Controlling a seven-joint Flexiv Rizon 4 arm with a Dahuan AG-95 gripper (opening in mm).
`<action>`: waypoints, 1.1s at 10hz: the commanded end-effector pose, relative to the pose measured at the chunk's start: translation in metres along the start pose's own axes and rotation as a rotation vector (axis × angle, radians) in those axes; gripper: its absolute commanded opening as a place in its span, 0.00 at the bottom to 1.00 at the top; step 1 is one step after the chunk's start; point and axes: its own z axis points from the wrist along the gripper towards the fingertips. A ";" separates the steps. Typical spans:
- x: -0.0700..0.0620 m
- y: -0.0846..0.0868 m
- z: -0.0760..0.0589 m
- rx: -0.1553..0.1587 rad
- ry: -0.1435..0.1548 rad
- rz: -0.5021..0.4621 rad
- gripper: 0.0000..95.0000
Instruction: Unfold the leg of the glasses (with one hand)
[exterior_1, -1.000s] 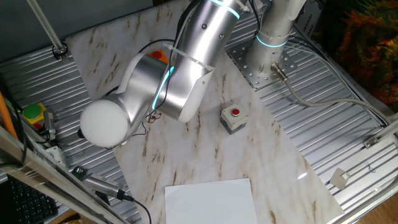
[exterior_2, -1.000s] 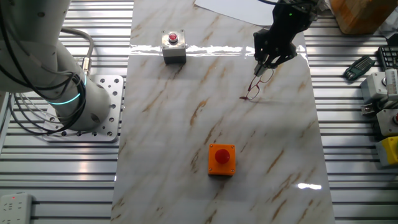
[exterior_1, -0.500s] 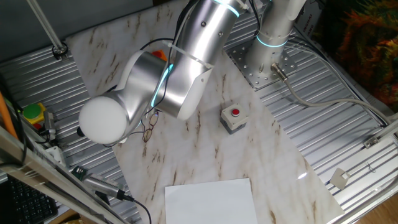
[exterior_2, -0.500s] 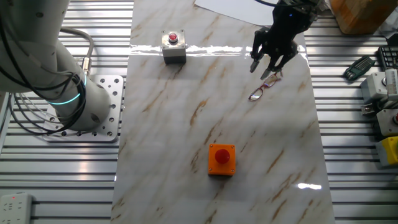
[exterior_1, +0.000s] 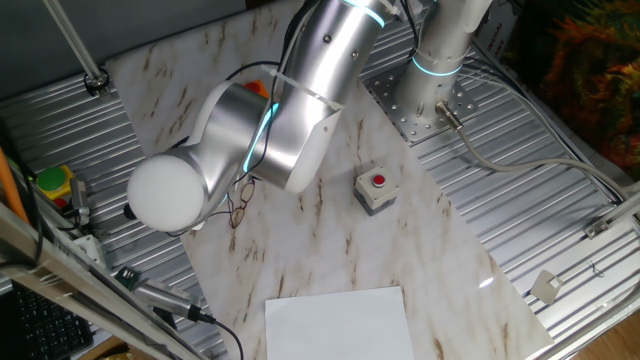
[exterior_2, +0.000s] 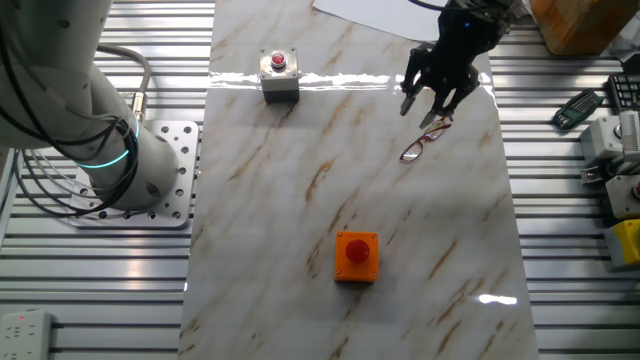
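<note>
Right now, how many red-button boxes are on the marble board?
2. The grey button box sits near the far edge by the white paper; the orange button box sits mid-board, nearer the camera. In one fixed view, the arm mostly hides the orange one.

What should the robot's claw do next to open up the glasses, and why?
Probably come straight back down over the glasses. The gripper hangs open just above their far end, touching nothing, and the glasses lie flat on the marble table. Whether the leg is unfolded is too small to tell, so a careful re-grip looks safest.
</note>
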 end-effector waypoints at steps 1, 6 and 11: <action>0.000 0.000 0.000 0.000 -0.001 0.003 0.20; 0.025 0.005 -0.006 -0.071 -0.134 0.168 0.40; 0.101 0.002 0.012 -0.148 -0.316 0.293 0.40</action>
